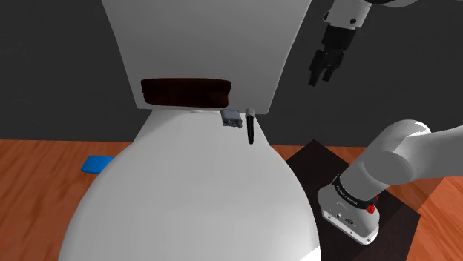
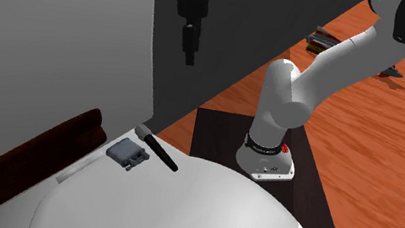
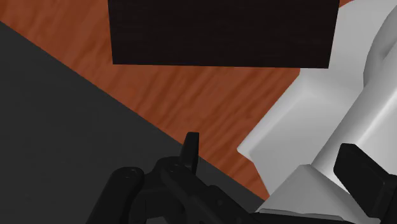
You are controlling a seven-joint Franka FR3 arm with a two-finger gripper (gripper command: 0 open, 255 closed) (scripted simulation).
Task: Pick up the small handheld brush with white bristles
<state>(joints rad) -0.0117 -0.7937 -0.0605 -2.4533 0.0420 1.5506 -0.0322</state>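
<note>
The pincer (image 1: 320, 76) hangs wide open and empty, well apart from the brush (image 1: 251, 127) on the toilet (image 1: 193, 193).

A small brush (image 2: 158, 151) with a black handle and a white bristle end lies on the flat back part of a big white toilet (image 2: 216, 223), just beside a little grey object (image 2: 126, 154). The black gripper (image 2: 189, 53) hangs well above them, pointing down. The arm's base stands on a dark box (image 2: 219, 133) on the wooden floor (image 2: 391, 151).

The toilet tank (image 1: 200, 44) runs off the shoulder view's top.
</note>
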